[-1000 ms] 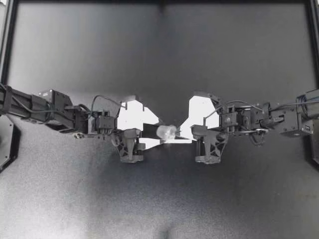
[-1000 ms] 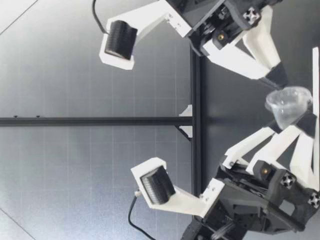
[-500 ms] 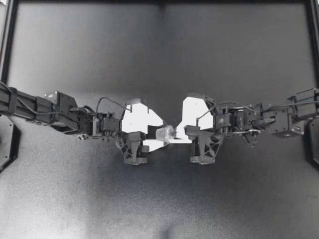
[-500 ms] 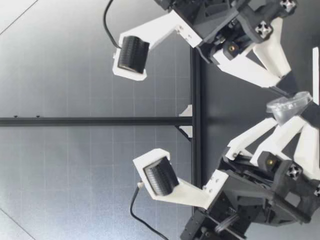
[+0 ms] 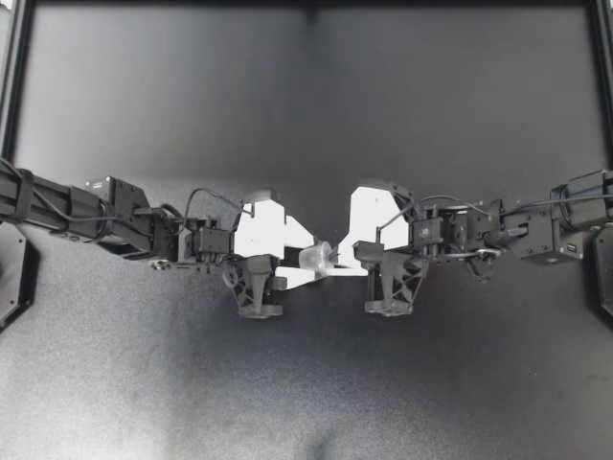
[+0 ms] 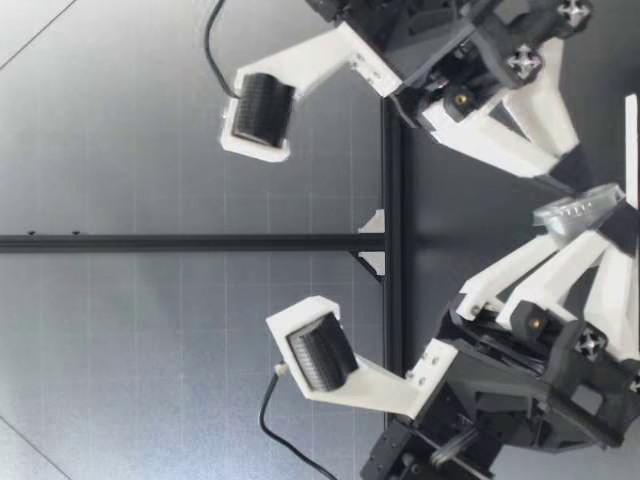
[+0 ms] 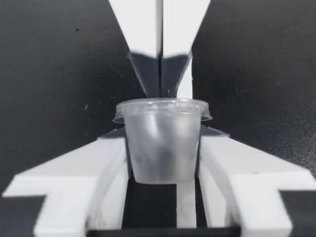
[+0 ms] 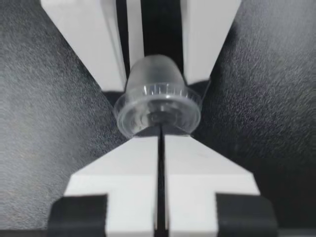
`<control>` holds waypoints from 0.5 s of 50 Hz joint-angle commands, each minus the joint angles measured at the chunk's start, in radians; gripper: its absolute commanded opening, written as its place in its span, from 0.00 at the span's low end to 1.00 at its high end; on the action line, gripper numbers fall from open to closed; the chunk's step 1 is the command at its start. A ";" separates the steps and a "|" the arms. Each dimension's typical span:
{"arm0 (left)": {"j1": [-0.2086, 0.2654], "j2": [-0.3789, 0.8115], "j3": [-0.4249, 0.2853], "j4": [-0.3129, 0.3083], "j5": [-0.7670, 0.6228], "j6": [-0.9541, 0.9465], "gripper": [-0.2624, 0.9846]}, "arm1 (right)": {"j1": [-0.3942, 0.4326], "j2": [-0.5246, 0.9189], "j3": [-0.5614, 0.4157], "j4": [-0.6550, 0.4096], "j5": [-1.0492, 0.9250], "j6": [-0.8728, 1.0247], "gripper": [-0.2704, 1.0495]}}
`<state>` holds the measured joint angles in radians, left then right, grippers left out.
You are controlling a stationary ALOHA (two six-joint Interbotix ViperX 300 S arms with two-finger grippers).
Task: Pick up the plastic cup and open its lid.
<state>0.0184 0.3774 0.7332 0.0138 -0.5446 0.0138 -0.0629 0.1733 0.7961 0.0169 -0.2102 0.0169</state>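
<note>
My left gripper (image 5: 301,263) is clamped on the cup (image 5: 315,256), which sits between its fingers. My right gripper (image 5: 337,262) has its fingers together at the edge of the lid (image 8: 158,111). They could slip off that thin edge. A hard pull could also yank the cup loose.

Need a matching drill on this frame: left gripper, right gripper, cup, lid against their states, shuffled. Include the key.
Things:
1. left gripper
2. right gripper
3. cup
4. lid

States:
A. fingers pressed together, tips at the lid's rim
B. clear disc seated on the cup's mouth, facing the right gripper
C. fingers apart, clamped on the cup's body
D. clear, held by its sides between two white fingers

Pairs: 1-C, 2-A, 3-D, 4-B
</note>
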 commanded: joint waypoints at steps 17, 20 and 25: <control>0.002 -0.137 0.071 -0.008 -0.242 -0.028 0.39 | -0.006 -0.558 0.235 -0.044 -0.445 -0.112 0.06; 0.002 -0.155 0.091 -0.009 -0.325 -0.043 0.39 | -0.006 -0.586 0.261 -0.046 -0.502 -0.167 0.06; 0.003 -0.183 0.120 -0.028 -0.466 -0.074 0.39 | -0.003 -0.598 0.273 -0.048 -0.522 -0.265 0.06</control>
<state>0.0184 0.2424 0.8468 -0.0015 -0.9112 -0.0506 -0.0629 -0.4080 1.0753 -0.0291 -0.7087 -0.2071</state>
